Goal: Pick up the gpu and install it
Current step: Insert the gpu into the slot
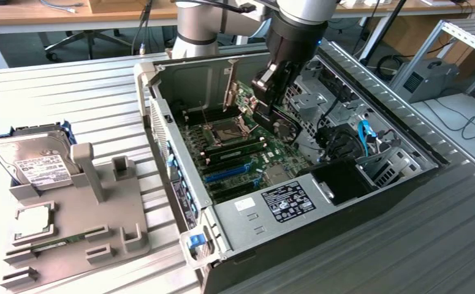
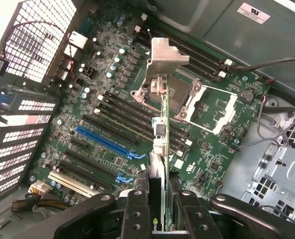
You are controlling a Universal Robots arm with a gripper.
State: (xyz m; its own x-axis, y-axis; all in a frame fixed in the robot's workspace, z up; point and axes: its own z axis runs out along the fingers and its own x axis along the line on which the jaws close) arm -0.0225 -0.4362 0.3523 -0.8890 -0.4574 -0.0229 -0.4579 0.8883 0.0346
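We have the gripper (image 2: 161, 205) clamped on the gpu (image 2: 159, 147), card edge-on, long axis parallel to the motherboard (image 2: 95, 107), free end over the CPU socket (image 2: 210, 107).

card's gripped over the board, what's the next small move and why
Probably shift the graphics card toward the blue slot and line its edge up with it: the end effector grips it near the processor socket, not over that slot.

Soft, even light filled the room. The ribbed table (image 1: 65, 92) looked bright. Deep inside the computer case (image 1: 162, 122) it was shadowy. White glare washed out the metal grille (image 2: 38, 35). The gripper (image 2: 162, 206) and gpu (image 2: 156, 184) looked dark.
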